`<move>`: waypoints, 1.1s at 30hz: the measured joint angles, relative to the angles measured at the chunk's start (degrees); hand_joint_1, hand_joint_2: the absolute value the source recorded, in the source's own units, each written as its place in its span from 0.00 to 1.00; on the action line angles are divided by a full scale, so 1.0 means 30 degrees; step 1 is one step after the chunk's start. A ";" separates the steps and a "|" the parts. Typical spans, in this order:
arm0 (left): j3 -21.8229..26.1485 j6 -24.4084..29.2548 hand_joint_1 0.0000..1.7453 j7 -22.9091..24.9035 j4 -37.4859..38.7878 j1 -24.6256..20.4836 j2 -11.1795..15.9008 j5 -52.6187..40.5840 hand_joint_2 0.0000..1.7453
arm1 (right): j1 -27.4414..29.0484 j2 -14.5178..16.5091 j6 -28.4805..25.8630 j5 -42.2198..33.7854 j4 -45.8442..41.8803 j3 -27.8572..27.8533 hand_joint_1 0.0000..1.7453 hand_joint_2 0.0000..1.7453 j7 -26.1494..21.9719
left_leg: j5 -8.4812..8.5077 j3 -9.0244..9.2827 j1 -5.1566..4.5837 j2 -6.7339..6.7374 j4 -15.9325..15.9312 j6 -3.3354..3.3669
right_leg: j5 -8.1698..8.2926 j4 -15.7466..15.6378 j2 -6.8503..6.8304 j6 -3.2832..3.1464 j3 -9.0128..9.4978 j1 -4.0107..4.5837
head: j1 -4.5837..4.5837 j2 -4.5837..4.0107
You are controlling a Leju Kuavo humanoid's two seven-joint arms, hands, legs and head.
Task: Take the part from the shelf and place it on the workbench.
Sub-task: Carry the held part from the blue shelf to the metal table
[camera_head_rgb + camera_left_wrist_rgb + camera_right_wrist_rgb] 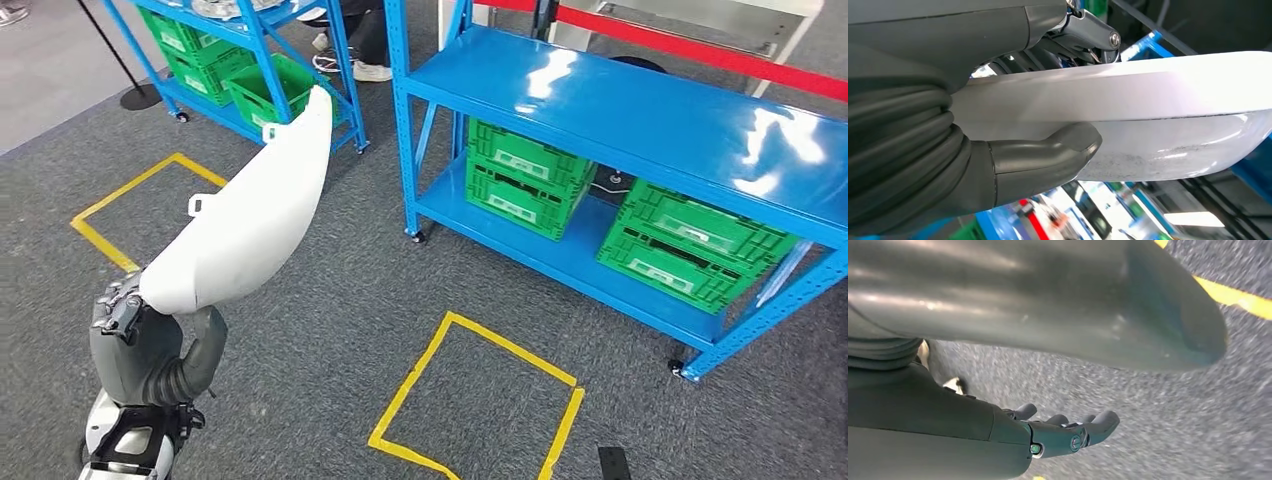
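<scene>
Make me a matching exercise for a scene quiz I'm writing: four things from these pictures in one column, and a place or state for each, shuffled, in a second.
Things:
1. white part
2. green crates
3. yellow tape square
4. right hand

Places or states:
A. stuck to the grey carpet in front of the blue workbench
B. gripped at one end by the left hand
C. holding nothing, hanging over the floor
D. stacked on the workbench's lower level

Pairs: 1-B, 2-D, 3-A, 4-C
</scene>
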 joint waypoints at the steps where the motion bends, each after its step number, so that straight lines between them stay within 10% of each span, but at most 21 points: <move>1: -0.0002 0.0020 1.00 0.0004 -0.0006 -0.0002 0.0018 0.0120 1.00 | -0.0018 0.0002 -0.0004 0.0004 0.0000 0.0004 0.00 0.00 -0.0045 | 0.0634 0.0765 -0.0018 0.0242 -0.1335 0.0068 | -0.0025 0.0000 -0.0258 0.0031 0.0041 0.0009 | 0.0000 0.0000; 4: -0.0024 -0.0069 1.00 -0.0004 -0.0095 -0.0072 0.0022 0.0426 1.00 | -0.0042 0.0002 -0.0060 0.0011 0.0000 0.0005 0.00 0.00 0.0129 | 0.1693 0.2574 -0.0209 0.1457 -0.4610 0.0432 | -0.0125 -0.0013 -0.0870 0.0262 0.0227 0.0093 | 0.0020 -0.0002; 7: -0.0038 -0.0364 1.00 0.0000 -0.0120 -0.0116 0.0006 0.0701 1.00 | -0.0052 -0.0007 -0.0166 0.0013 0.0000 0.0005 0.00 0.00 0.0335 | 0.1827 0.2600 -0.0227 0.1042 -0.4936 0.0704 | -0.0184 -0.0127 -0.1340 0.0629 0.0452 0.0082 | 0.0037 -0.0002; 11: -0.0035 -0.0986 1.00 0.0004 0.0002 -0.0231 -0.0153 0.1454 1.00 | 0.0023 -0.0022 -0.0357 0.0062 0.0000 0.0005 0.00 0.00 0.0257 | 0.2124 0.2722 -0.0041 0.0045 -0.5171 0.1077 | -0.1816 0.2528 0.0879 0.0946 -0.0623 -0.0006 | 0.0161 0.0000; 14: -0.0035 -0.1379 1.00 0.0016 0.0303 -0.0180 -0.0253 0.1889 1.00 | 0.0169 -0.0055 -0.0550 0.0064 0.0000 0.0005 0.00 0.00 0.0328 | 0.2125 0.2615 -0.0058 -0.0851 -0.5055 0.1102 | -0.2483 0.5109 0.1314 0.0943 -0.2077 0.0020 | 0.0211 0.0000; 18: -0.0035 -0.1368 1.00 0.0016 0.0647 -0.0083 -0.0354 0.1786 1.00 | 0.0195 -0.0056 -0.0667 0.0064 0.0000 0.0005 0.00 0.00 0.0437 | 0.1964 0.2479 0.0007 -0.1997 -0.4686 0.0840 | -0.0207 0.1148 0.2437 0.0958 -0.0472 -0.0138 | 0.0237 0.0000; 20: -0.0038 -0.1313 1.00 0.0007 0.0681 -0.0051 -0.0390 0.2110 1.00 | 0.0198 -0.0053 -0.0696 0.0113 0.0000 0.0005 0.00 0.00 0.0556 | 0.1931 0.2293 0.0011 -0.2432 -0.4598 0.0590 | -0.0072 0.0247 0.2956 0.0864 -0.0100 -0.0150 | 0.0260 0.0000; 22: -0.0018 -0.1319 1.00 0.0002 0.0674 -0.0018 -0.0405 0.2587 1.00 | 0.0203 -0.0049 -0.0743 0.0147 0.0000 0.0002 0.00 0.00 0.0665 | 0.1991 0.2170 0.0044 -0.2761 -0.4687 0.0346 | -0.0042 0.0186 0.2502 0.0591 -0.0064 -0.0096 | 0.0275 0.0000; 26: 0.0066 -0.1412 1.00 0.0004 0.0738 -0.0037 -0.0454 0.2861 1.00 | 0.0230 -0.0062 -0.0783 0.0175 0.0000 -0.0009 0.00 0.00 0.0701 | 0.0636 0.0990 -0.0028 -0.0636 -0.2291 0.0062 | -0.0036 0.0006 0.1450 0.0076 0.0095 -0.0048 | 0.0076 0.0000; 29: 0.0131 -0.1590 1.00 0.0013 0.0940 0.0072 -0.0556 0.2856 1.00 | 0.0304 -0.0089 -0.0716 0.0317 0.0000 -0.0009 0.00 0.00 0.0698 | -0.0461 -0.0505 0.0019 -0.0132 0.0671 -0.0009 | -0.0120 0.0013 0.0549 -0.0021 0.0121 0.0061 | 0.0042 0.0000; 33: 0.0413 -0.1745 1.00 0.0013 0.0925 0.0189 -0.0803 0.3198 1.00 | 0.0258 -0.0095 -0.0657 0.0404 0.0000 -0.0009 0.00 0.00 0.0703 | 0.1501 0.1639 -0.0137 0.0977 -0.3218 0.0365 | -0.0319 0.0015 -0.0469 0.0078 0.0375 0.0186 | 0.0055 0.0000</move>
